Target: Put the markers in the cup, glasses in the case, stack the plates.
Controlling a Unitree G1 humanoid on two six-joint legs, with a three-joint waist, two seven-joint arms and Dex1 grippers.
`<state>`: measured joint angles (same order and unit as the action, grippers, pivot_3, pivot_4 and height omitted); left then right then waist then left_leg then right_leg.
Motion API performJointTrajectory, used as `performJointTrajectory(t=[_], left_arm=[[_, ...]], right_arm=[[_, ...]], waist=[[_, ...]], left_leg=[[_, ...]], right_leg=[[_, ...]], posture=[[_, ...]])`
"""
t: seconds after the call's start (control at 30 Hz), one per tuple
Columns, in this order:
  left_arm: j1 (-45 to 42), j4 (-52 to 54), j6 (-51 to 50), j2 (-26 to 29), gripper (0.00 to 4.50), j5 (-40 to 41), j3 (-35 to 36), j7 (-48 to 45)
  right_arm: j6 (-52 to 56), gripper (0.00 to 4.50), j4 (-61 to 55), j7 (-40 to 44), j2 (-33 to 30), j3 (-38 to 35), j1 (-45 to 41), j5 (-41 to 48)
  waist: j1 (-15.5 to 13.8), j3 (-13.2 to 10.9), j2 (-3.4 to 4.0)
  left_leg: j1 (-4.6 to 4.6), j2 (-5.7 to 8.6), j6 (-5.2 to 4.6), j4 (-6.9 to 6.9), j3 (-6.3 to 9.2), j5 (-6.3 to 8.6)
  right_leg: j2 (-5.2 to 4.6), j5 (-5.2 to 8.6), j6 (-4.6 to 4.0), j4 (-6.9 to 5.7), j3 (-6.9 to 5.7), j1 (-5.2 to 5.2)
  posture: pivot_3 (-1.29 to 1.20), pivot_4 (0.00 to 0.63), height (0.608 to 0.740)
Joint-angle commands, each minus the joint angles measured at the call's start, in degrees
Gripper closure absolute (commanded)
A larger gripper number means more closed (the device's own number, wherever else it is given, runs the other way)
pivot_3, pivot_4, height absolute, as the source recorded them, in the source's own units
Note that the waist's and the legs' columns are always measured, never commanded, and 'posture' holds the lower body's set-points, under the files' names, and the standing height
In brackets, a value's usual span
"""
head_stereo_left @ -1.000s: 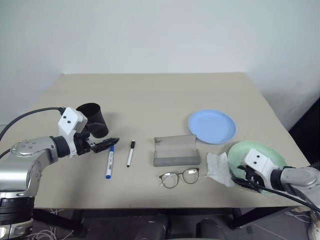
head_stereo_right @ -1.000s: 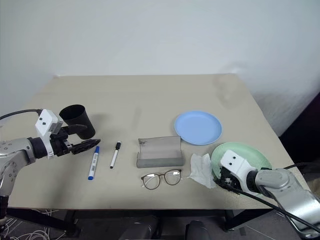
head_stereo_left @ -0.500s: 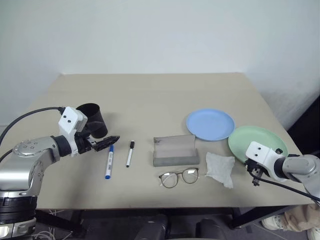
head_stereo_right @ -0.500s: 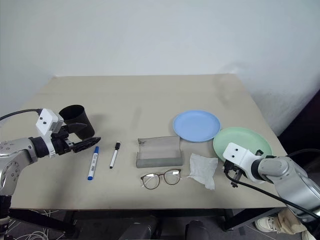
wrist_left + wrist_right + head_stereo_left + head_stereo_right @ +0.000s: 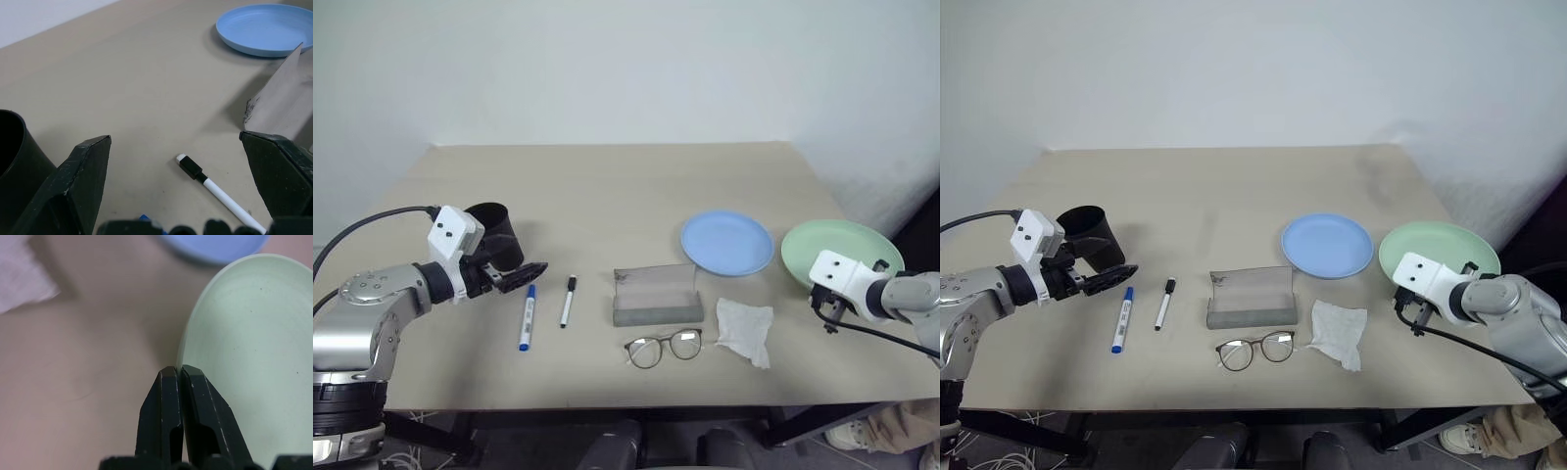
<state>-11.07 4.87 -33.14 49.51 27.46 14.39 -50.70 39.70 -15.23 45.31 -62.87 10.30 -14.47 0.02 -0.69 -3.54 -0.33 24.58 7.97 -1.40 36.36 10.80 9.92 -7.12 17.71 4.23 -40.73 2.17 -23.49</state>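
Note:
The light green plate [image 5: 847, 247] hangs tilted over the table's right edge, its near rim pinched in my shut right gripper [image 5: 177, 374]. On the table to its left lies the light blue plate [image 5: 727, 244]. The grey case [image 5: 656, 294] sits open in the middle, and the glasses [image 5: 664, 347] lie just in front of it. To the left of the case lie the black-capped marker [image 5: 568, 301] and the blue-capped marker [image 5: 526, 318]. My left gripper [image 5: 530, 272] hovers open beside the black cup [image 5: 499, 235], above the blue marker's cap.
A crumpled white tissue [image 5: 745, 331] lies between the glasses and the green plate. The table [image 5: 607, 186] ends close to the right arm, with a white wall behind it.
My right gripper shut on the green plate's rim and carried it up, away and to the right, off the tissue. The left arm kept still.

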Motion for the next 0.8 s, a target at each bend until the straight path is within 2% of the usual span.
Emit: performJointTrajectory(t=[0.03, 0.17, 0.27, 0.4, 0.8], left_arm=[[-1.27, 1.30, 0.67, 0.29, 0.00, -0.40, 0.53, 0.47], [-1.41, 1.65, 0.32, 0.12, 0.00, -0.12, 0.47, 0.80], [-1.58, 1.80, 0.13, 0.13, 0.00, -0.05, 0.61, 1.15], [-1.01, 2.73, -0.34, 0.04, 0.00, 0.33, 1.20, 1.73], [3.30, 6.72, -2.00, 0.03, 0.00, 1.44, 4.80, 3.61]], right_arm=[[-2.17, 4.46, 1.37, -0.23, 3.41, 0.46, -6.49, -1.61], [-5.91, 4.46, 4.39, 0.61, 8.86, 4.26, -12.82, -3.07], [-8.04, 4.46, 8.33, 0.88, 15.89, 6.62, -18.88, -2.92], [-10.81, 4.46, 12.35, 2.91, 20.24, 9.00, -22.61, -3.38], [-18.53, 4.46, 18.12, 8.48, 22.20, 13.87, -23.45, -7.43]], waist=[[0.10, 0.01, -0.01], [0.09, 0.01, -0.02], [0.29, 0.01, -0.03], [0.29, 0.01, -0.04], [0.08, 0.02, -0.05]], left_leg=[[-0.01, -0.06, 0.00, 0.01, -0.07, 0.00], [0.01, -0.18, -0.03, -0.02, -0.38, 0.02], [-0.01, -0.22, -0.06, 0.05, -0.42, 0.03], [-0.02, -0.25, -0.06, 0.15, -0.38, 0.03], [-0.04, -0.29, -0.09, 0.24, -0.47, 0.05]], right_leg=[[0.01, -0.01, 0.00, 0.00, 0.00, 0.01], [-0.06, -0.27, 0.11, 0.01, 0.00, -0.07], [0.01, -0.38, 0.15, 0.02, 0.02, -0.06], [0.06, -0.47, 0.09, 0.06, -0.04, -0.06], [0.17, -0.73, -0.09, 0.10, 0.02, -0.07]], posture=[[0.00, 0.000, 0.683], [0.00, 0.000, 0.683], [0.00, 0.000, 0.683], [0.00, 0.000, 0.683], [0.00, 0.000, 0.683]])
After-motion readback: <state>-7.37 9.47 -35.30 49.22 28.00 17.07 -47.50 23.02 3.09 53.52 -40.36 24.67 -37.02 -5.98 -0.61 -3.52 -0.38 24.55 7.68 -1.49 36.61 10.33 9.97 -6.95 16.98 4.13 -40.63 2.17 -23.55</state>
